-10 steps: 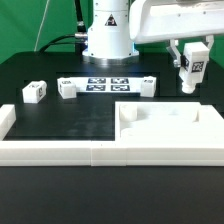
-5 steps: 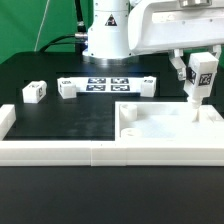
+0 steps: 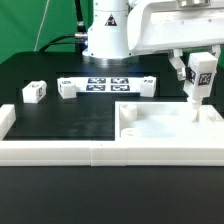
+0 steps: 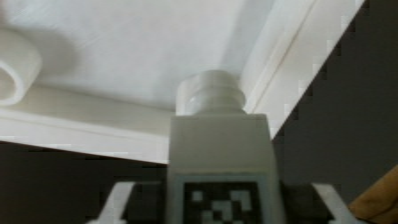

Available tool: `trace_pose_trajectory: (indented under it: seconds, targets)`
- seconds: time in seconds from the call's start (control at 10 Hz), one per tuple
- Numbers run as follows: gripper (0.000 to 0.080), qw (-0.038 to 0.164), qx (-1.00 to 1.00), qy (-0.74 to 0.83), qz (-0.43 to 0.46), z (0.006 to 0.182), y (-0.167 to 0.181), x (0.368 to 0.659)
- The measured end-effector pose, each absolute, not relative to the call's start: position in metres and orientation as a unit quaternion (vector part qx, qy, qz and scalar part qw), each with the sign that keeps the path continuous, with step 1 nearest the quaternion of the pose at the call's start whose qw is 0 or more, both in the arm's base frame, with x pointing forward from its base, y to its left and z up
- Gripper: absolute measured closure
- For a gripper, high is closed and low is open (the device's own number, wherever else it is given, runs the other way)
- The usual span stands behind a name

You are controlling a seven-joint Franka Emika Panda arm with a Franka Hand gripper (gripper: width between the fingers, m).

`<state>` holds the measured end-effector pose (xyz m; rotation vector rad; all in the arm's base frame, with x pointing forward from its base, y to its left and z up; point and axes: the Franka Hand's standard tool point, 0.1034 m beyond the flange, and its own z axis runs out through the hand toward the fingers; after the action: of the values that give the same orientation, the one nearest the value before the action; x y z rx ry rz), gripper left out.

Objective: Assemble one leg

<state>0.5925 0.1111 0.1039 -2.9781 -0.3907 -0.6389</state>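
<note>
My gripper (image 3: 196,66) is shut on a white leg (image 3: 201,76) with a black-and-white tag, held upright at the exterior view's right. Its lower peg end hangs just over, or on, the far right corner of the large flat white panel (image 3: 160,125); I cannot tell whether they touch. In the wrist view the leg (image 4: 221,140) fills the middle, tag near the gripper (image 4: 222,203), and its round peg points at the panel (image 4: 160,60) next to the raised rim. Two loose legs (image 3: 33,91) (image 3: 67,88) lie at the left.
The marker board (image 3: 107,84) lies at the back centre, with another small white block (image 3: 148,83) at its right end. A long white rail (image 3: 60,151) runs along the front edge. The arm's base (image 3: 106,35) stands behind. A round recess (image 4: 15,65) shows in the panel.
Since a second ago my gripper has moved level toward the camera with the leg, to the panel's far right corner. Over the last half second nothing has visibly moved.
</note>
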Motion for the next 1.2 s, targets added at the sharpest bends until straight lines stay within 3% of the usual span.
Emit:
trace_pose_trajectory:
  seconds: [0.5, 1.2]
  targets:
    - [0.0512, 0.035, -0.961, -0.128, -0.241, 0.098, 0.112, 0.616]
    - [0.0512, 0.038, -0.96, -0.129, -0.245, 0.079, 0.118, 0.621]
